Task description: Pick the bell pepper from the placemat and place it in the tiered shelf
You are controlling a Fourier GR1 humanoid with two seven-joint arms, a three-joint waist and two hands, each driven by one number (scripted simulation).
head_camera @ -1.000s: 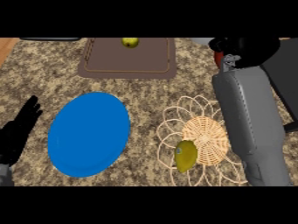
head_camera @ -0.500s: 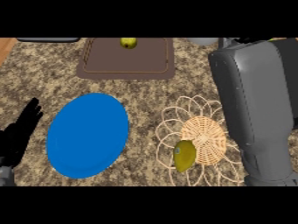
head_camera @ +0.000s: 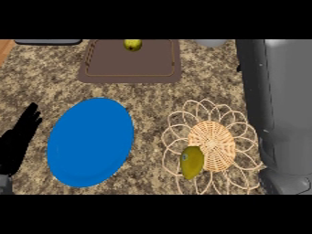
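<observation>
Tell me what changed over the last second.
The right forearm swung forward and closer to the view, and its hand has passed out of sight beyond the top edge. That hand was already holding the red bell pepper. The yellow-green fruit on the wicker placemat, the blue plate and the resting left hand stayed put.

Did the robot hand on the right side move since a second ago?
Yes. It showed beside the brown tray's right corner. Now it has gone up out of sight towards the view's top edge, and only its grey forearm shows.
</observation>
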